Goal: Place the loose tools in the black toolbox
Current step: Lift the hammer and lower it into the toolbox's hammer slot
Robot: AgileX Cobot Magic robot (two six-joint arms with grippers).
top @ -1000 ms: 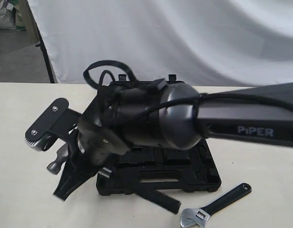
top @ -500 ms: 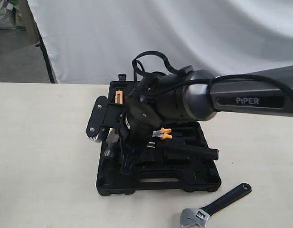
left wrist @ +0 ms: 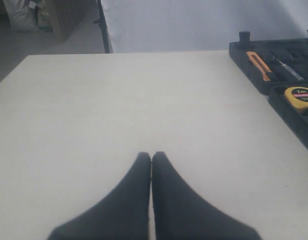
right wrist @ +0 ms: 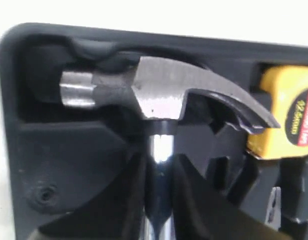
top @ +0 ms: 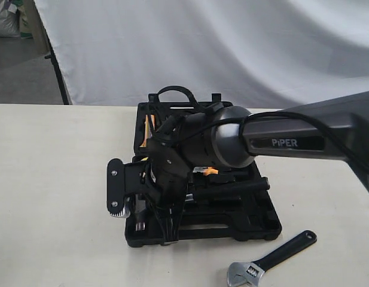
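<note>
Hammer point(right wrist: 158, 92): lies with its head across the upper middle of the right wrist view, striking face left, claw right, over a moulded recess of the toolbox point(right wrist: 39, 150). Chrome shaft runs straight down to the bottom edge. In the exterior view, sits in the lower-left corner of the case, black handle reaching right and slightly up. Looks close to seated; cannot tell whether fully down.

Right gripper point(right wrist: 159, 170): pinches the chrome shaft just under the head, one finger on each side, both touching it. Probably needs only to let go and lift off.

Tape measure point(right wrist: 288, 125): sits in its own pocket, just beside the claw tip. Some risk of the claw catching it.

Wrench point(top: 271, 258): lies loose on the table point(top: 52, 209), lower right of the exterior view, just outside the case's lower-right corner. Long axis runs diagonally, silver jaw end lower left, black shaft upper right. Likely next to fetch, on the right arm's side and nearer to it.

Left gripper point(left wrist: 152, 159): fingers pressed together, nothing held, above bare table; case only at the right edge of its view.

Tape roll: not seen.
</note>
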